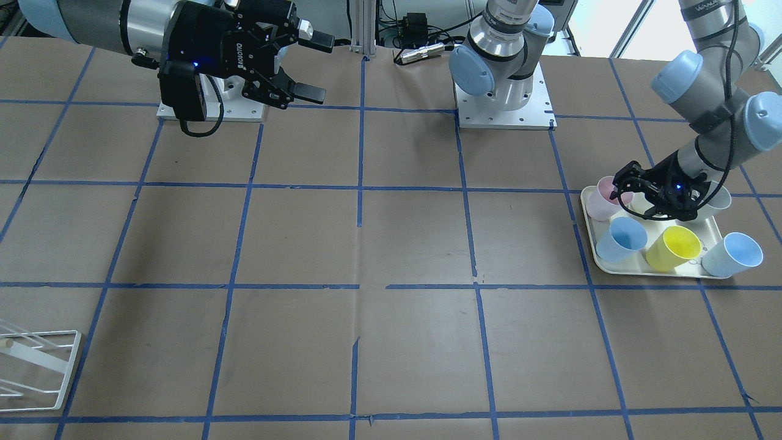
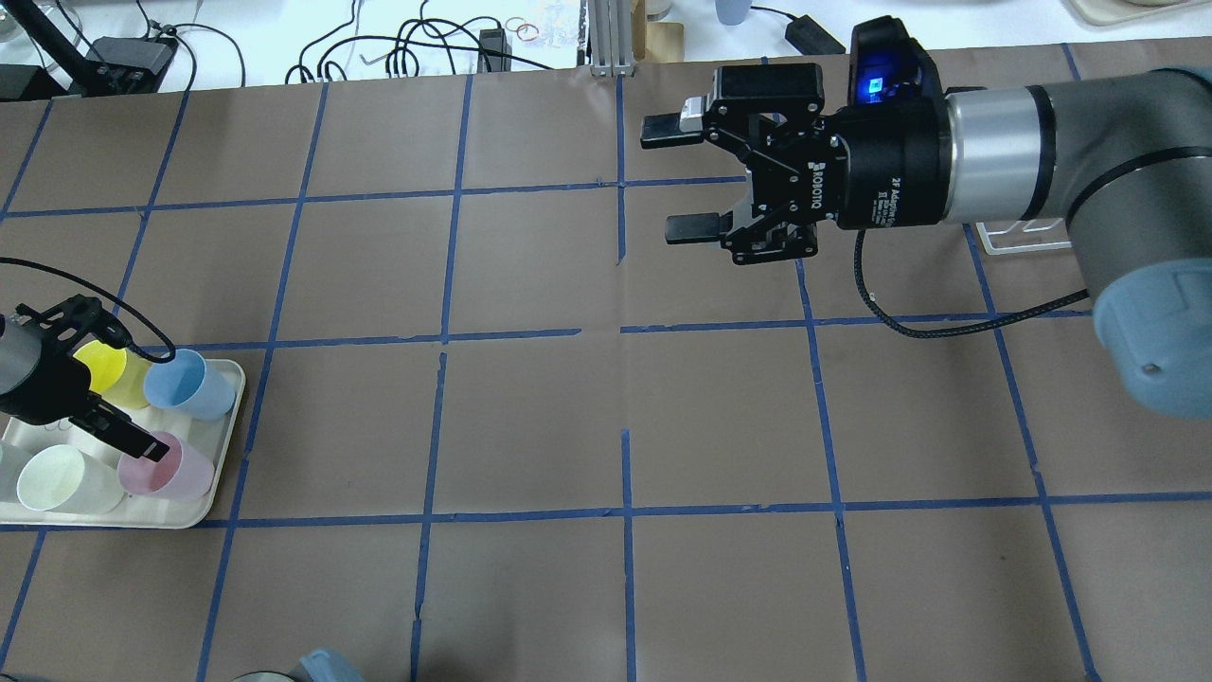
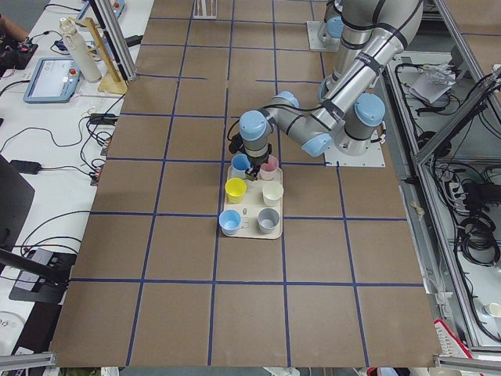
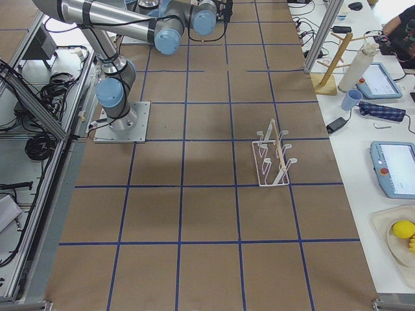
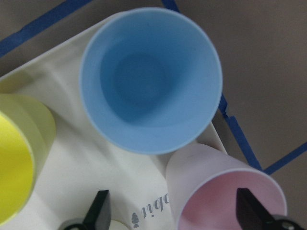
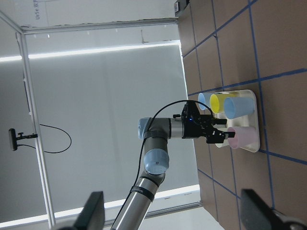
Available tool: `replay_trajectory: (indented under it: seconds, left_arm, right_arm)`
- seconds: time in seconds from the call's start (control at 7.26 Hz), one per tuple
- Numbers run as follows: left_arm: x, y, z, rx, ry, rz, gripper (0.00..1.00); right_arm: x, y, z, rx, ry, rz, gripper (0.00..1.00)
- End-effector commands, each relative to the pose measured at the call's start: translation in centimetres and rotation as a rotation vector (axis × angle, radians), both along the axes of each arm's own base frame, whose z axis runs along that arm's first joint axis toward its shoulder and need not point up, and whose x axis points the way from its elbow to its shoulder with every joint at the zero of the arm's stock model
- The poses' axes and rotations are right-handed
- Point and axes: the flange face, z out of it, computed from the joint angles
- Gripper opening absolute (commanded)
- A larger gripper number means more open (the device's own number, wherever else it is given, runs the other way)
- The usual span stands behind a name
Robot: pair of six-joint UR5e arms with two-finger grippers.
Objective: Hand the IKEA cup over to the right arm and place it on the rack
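IKEA cup (image 5: 225,191) — smooth, tapered pink plastic.

The rack (image 1: 43,360) runs off the left edge of the front view; overhead, the right arm (image 2: 1089,161) hides all but one corner of it. The left gripper (image 1: 633,195) covers part of the IKEA cup (image 1: 602,205) and much of a pale cup (image 1: 724,198). In the left wrist view, the picture's edges cut off the IKEA cup and the yellow cup (image 5: 14,163), and the print on the tray (image 5: 72,177) is unreadable.
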Motion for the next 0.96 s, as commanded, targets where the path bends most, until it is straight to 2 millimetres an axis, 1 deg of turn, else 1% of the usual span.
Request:
replay_trajectory:
  seconds: [0.0,0.14,0.28,0.41,0.69,0.83]
  left_arm:
    - [0.1,0.1,0.0,0.001,-0.01,-0.003,0.33]
    - [0.1,0.0,-0.1,0.002,-0.008,-0.003,0.18]
    - [0.1,0.0,0.0,0.001,-0.012,0.003,0.07]
    - [0.0,0.2,0.2,0.005,-0.009,-0.001,0.0]
    - [-0.3,0.6,1.2,0.016,-0.001,-0.003,0.0]
    - [-0.3,0.7,2.0,0.022,0.006,0.003,0.0]
  right_arm:
    - [0.1,0.1,-0.4,-0.008,-0.123,-0.022,1.0]
    - [0.1,-0.1,-0.5,-0.014,-0.127,-0.022,1.0]
    - [0.1,-0.1,-0.7,-0.036,-0.126,-0.021,1.0]
    - [0.1,-0.1,-0.9,-0.033,-0.128,-0.022,1.0]
    - [0.0,-0.6,-1.6,-0.015,-0.13,-0.023,1.0]
    - [0.0,-0.8,-1.8,-0.011,-0.132,-0.023,1.0]
